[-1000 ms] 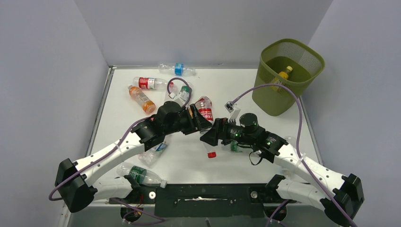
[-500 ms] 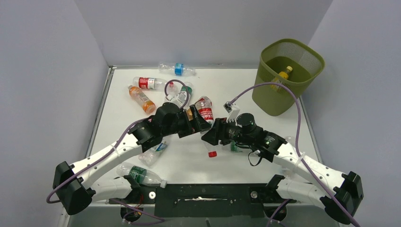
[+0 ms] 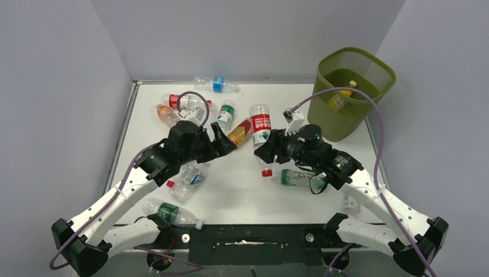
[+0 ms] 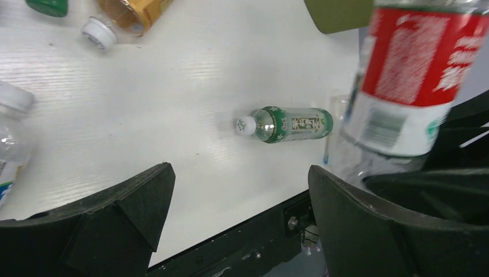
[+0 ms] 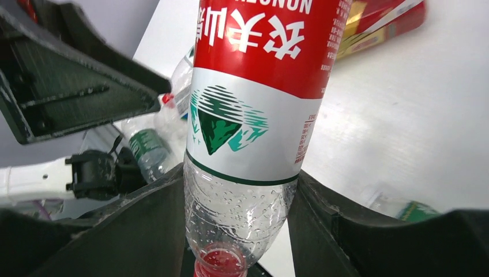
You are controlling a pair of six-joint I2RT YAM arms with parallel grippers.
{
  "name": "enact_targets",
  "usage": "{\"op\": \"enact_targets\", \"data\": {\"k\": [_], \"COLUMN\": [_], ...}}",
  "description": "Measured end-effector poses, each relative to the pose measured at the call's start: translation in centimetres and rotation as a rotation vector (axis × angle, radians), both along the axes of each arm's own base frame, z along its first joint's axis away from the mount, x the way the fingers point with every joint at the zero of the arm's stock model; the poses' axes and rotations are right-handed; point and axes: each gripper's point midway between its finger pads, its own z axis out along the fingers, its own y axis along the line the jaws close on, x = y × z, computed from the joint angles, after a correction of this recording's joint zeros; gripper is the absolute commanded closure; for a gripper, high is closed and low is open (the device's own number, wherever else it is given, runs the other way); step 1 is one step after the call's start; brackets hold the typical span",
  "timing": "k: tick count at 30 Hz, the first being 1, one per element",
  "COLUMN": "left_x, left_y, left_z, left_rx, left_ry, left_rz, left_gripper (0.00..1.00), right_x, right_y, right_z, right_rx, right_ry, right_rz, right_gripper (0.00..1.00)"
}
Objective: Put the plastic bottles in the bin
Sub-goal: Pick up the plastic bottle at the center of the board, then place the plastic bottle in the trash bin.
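Nearest, at the left, a clear green-label bottle (image 3: 170, 212) lies by the left arm's base, with a crushed blue-label bottle (image 3: 187, 178) just beyond it. Right of centre, a green bottle (image 3: 294, 177) lies on its side on the table (image 3: 230, 196), beside the right arm. The right gripper (image 5: 239, 196) is clamped on the red-label bottle (image 3: 260, 128) near its neck, red cap pointing down. The left gripper (image 4: 240, 173) is spread wide with nothing in it, just left of that bottle. Farther out are an amber bottle (image 3: 239, 131), a green-capped bottle (image 3: 226, 114), an orange bottle (image 3: 166, 115), a second red-label bottle (image 3: 181, 101) and a blue-band bottle (image 3: 217, 84) at the far edge. The bin (image 3: 334, 126) stands far right with a yellow bottle (image 3: 341, 97) inside.
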Motion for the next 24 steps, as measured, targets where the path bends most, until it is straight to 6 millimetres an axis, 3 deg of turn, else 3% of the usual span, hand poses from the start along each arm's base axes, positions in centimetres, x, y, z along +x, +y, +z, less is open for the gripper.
{"op": "enact_targets", "data": {"k": [11, 16, 24], "left_x": [0.5, 0.7, 0.8], "left_y": [4.8, 6.0, 6.9], "left_z": [-0.5, -1.0, -1.5], "left_rx": [0.06, 0.075, 0.09], "left_ry": [0.013, 0.033, 0.049], "left_rz": [0.091, 0.104, 0.097], "left_gripper": [0.13, 0.13, 0.12], "right_x": [8.7, 12.3, 17.4], "right_y": [-8.6, -12.7, -19.8], "right_z": [7.1, 10.0, 12.1], "right_rx": [-0.084, -0.112, -0.125], "right_ry": [-0.137, -0.189, -0.207], "right_rz": [-0.22, -0.295, -0.436], "right_gripper": [0.44, 0.44, 0.43]}}
